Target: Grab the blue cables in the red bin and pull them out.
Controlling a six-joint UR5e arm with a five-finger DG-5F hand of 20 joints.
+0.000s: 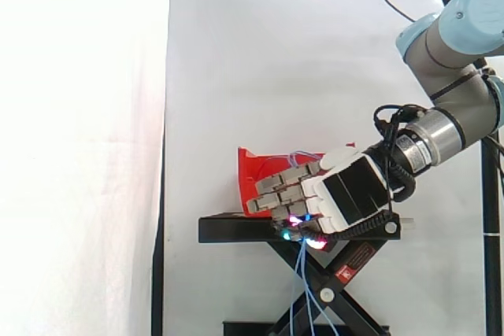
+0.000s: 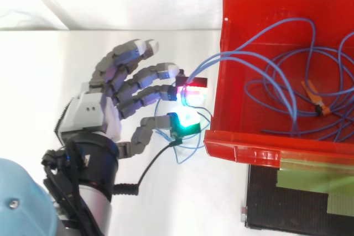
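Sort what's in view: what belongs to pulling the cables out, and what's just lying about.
Job: blue cables, pinched in the hand; red bin.
Lying about: small orange item in the bin; green tape on the black stand.

**Colours at the bin, hand and stand**

The bin [image 2: 276, 150] is plain bright red on every wall. The blue cables [image 2: 279, 64] are a pale, even blue, and an orange clip [image 2: 315, 100] lies among them. The hand [image 2: 94, 111] has grey fingers and a white back with black panels. The cable plugs at its fingertips [image 2: 191, 93] glow, one red-magenta, one green-cyan. The arm [image 1: 465, 29] is grey with pale blue caps. The stand [image 1: 236, 230] is black and carries a red label [image 1: 356, 261]. Olive-green tape [image 2: 310, 179] lies on its black top. The curtain [image 1: 276, 53] is white.
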